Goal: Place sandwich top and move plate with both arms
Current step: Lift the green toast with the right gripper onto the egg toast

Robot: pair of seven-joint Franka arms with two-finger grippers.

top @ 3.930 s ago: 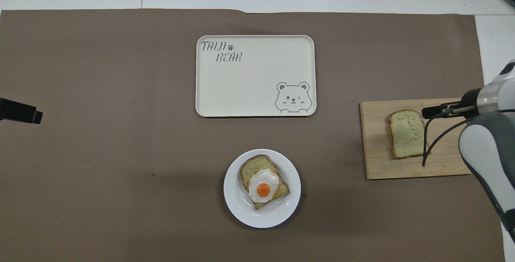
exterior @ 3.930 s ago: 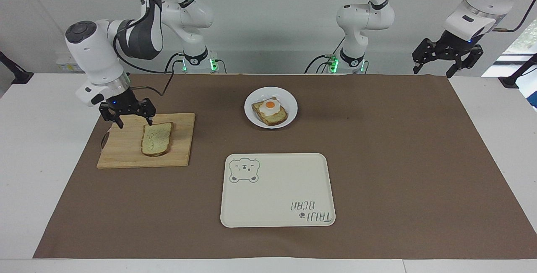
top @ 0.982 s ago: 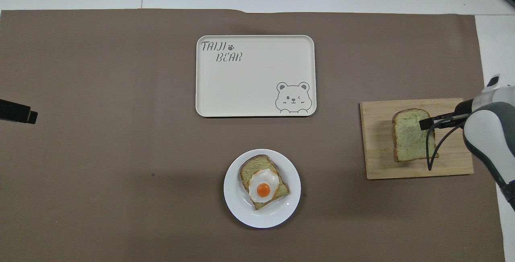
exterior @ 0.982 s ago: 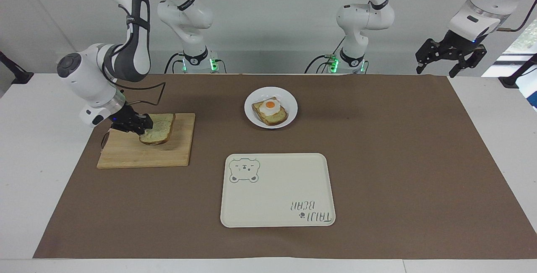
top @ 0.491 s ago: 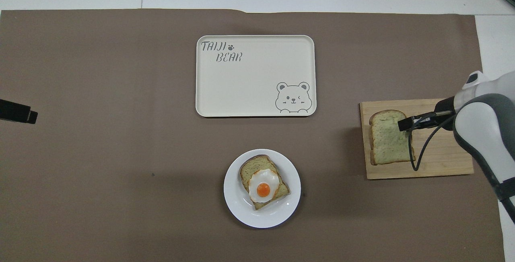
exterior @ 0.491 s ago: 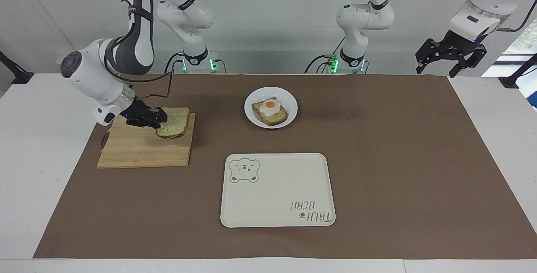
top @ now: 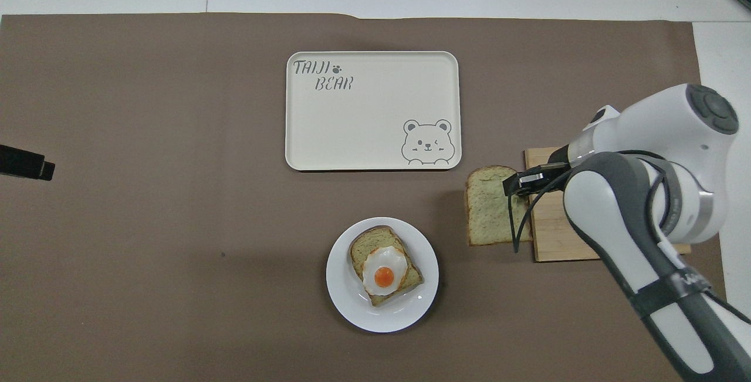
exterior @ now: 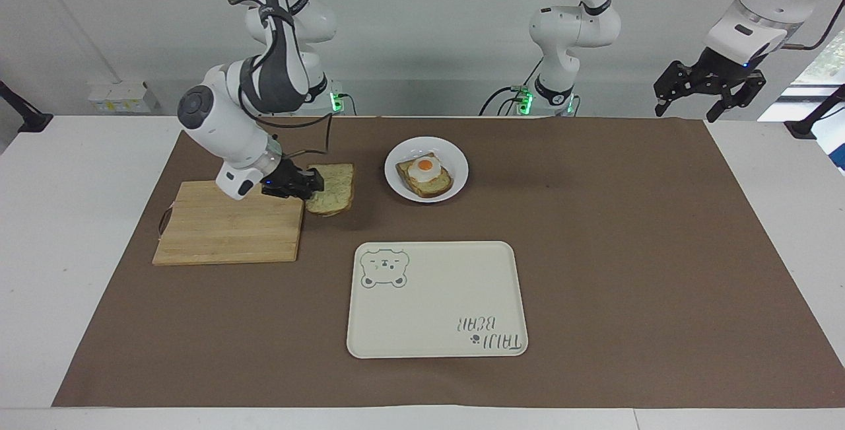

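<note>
The bread slice (exterior: 331, 188) hangs in the air between the cutting board (exterior: 224, 232) and the plate (exterior: 455, 160), held by one edge. It looks light, soft and easily crushed; a shallow edge grip suits it, though it may sag or tear. The right gripper (exterior: 305, 185) has its jaws clamped on that edge. The left gripper (exterior: 708, 94) waits raised above the desk's (exterior: 759, 166) end, jaws apart and holding nothing. The plate carries toast with a fried egg (exterior: 426, 166).

tray (top: 375, 135) | printed text: "TAIJI BEAR" | paw mark, bear face drawing
</note>
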